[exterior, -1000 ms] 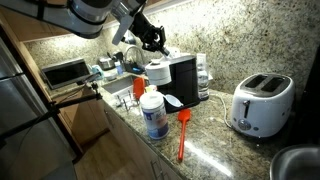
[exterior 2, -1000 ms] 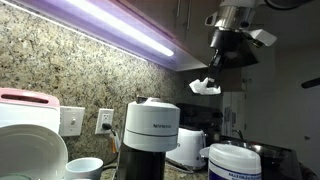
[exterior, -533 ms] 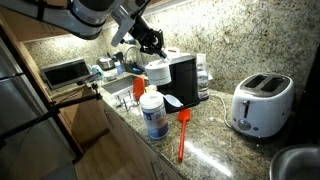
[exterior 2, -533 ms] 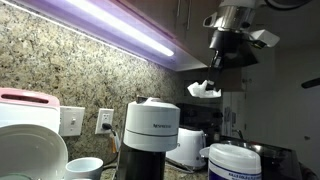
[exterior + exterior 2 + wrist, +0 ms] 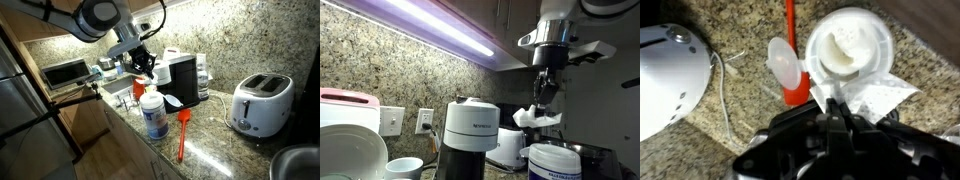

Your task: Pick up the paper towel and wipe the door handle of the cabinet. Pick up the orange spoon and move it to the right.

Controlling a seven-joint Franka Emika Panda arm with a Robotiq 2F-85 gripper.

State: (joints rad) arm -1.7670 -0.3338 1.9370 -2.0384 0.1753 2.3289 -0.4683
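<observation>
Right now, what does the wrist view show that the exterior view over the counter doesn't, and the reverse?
Wrist only: the canister seen from above, top open and lid flipped aside, and the shut pincer pinching the paper towel up close.
Exterior only: the arm, the coffee machine and the cabinet fronts.
Both: the spoon lying by the canister, and the toaster.

Place: a kitchen, by its look a home one
Counter [image 5: 215, 145]: speckled granite; the same stone covers the wall [image 5: 380, 70]
Appliances: white toaster [image 5: 260, 103], coffee machine [image 5: 470, 130], small oven [image 5: 65, 72], all standing on the counter
Utensil: orange spoon [image 5: 182, 135] lying on the counter
Light: strip light [image 5: 440, 28] high along the wall
Power: outlet [image 5: 425, 121] in the wall
Below: wooden cabinet [image 5: 95, 125] under the counter
</observation>
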